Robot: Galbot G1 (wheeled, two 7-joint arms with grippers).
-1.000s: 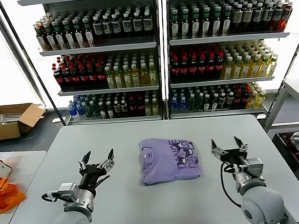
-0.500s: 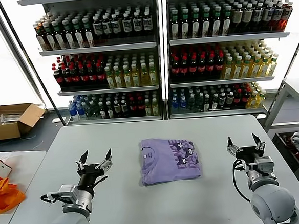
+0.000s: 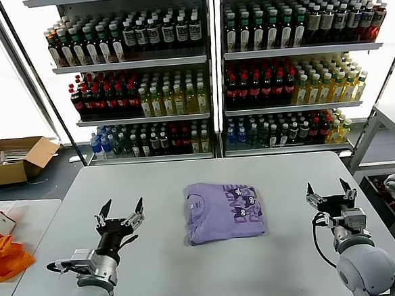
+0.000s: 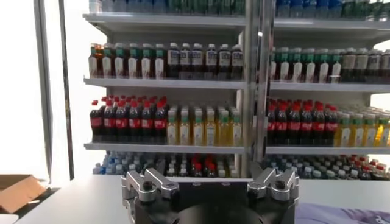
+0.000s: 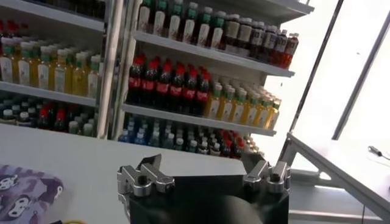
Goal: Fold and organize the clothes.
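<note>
It looked like a shop or a mock retail space, since tall shelves (image 3: pixel 212 72) packed with rows of bottled drinks (image 3: pixel 261 82) filled the upper half of the frame behind a grey desk (image 3: pixel 158 259), with an open cardboard box (image 3: pixel 12 157) at the left edge.

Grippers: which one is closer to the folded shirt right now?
The left gripper. It sits nearer the folded shirt's edge; the right gripper is farther out, near the table's right edge.

L gripper (image 3: pixel 121 213) & R gripper (image 3: pixel 331 191) farther out from folded T-shirt (image 3: pixel 224 212), both still about as high
</note>
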